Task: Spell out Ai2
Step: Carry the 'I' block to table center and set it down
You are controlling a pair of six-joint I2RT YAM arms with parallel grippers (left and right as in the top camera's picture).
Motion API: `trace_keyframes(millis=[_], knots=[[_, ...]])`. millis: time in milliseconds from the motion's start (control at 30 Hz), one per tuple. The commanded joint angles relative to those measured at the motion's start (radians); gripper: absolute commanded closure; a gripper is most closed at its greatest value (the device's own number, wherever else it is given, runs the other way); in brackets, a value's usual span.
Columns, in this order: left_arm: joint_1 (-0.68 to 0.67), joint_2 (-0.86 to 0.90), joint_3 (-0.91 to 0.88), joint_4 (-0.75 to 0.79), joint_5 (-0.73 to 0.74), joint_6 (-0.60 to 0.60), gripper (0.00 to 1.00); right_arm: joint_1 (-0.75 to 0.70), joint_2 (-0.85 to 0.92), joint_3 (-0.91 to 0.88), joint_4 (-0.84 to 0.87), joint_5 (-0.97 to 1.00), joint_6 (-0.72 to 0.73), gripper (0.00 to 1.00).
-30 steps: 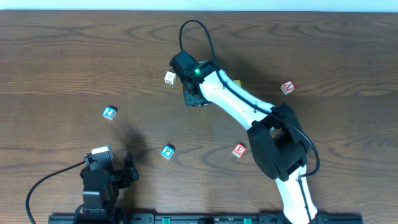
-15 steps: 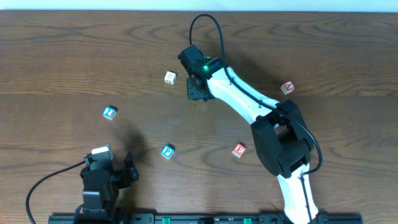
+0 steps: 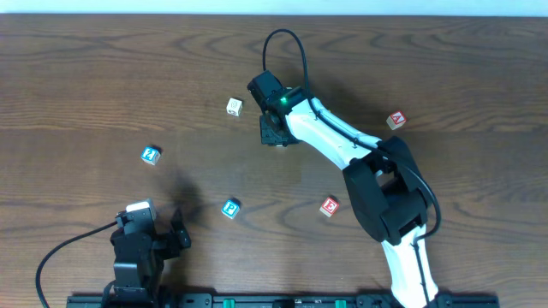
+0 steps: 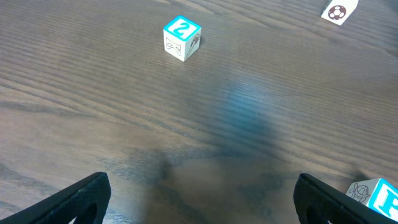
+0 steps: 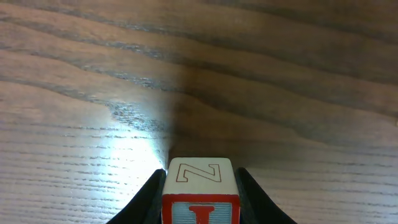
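Red I cube (image 5: 199, 198) (letter facing wrist camera) sits clamped in right hand (image 5: 199, 175); left hand (image 4: 202, 188) spread.

Table (image 3: 86, 68): 2 cube (image 3: 151, 155), P cube (image 3: 230, 208), E cube (image 3: 330, 206), A cube (image 3: 395, 121), pale cube (image 3: 235, 106)

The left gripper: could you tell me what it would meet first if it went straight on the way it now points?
Most likely the 2 cube: it lies ahead of the open left gripper, slightly left of centre, with only bare table between. It might just pass by.
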Motion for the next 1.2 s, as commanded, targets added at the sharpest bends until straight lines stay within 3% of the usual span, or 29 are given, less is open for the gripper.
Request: trace_keyframes(millis=[0, 533, 667, 833, 1033, 1167], knots=[[0.007, -0.005, -0.016, -0.009, 0.008, 0.004, 0.05, -0.008, -0.015, -0.007, 0.001, 0.026, 0.033, 0.81], [0.007, -0.005, -0.016, -0.009, 0.008, 0.004, 0.05, -0.007, -0.015, -0.007, -0.018, 0.026, 0.055, 0.51], [0.007, -0.005, -0.016, -0.009, 0.008, 0.004, 0.05, -0.007, -0.016, 0.001, -0.013, 0.019, 0.055, 0.39], [0.007, -0.005, -0.016, -0.009, 0.008, 0.004, 0.05, -0.014, -0.044, 0.097, -0.049, -0.027, 0.036, 0.13], [0.007, -0.005, -0.016, -0.009, 0.008, 0.004, 0.05, -0.029, -0.175, 0.339, -0.245, 0.126, 0.031, 0.07], [0.007, -0.005, -0.016, -0.009, 0.008, 0.004, 0.05, -0.118, -0.224, 0.380, -0.361, 0.195, 0.125, 0.06]])
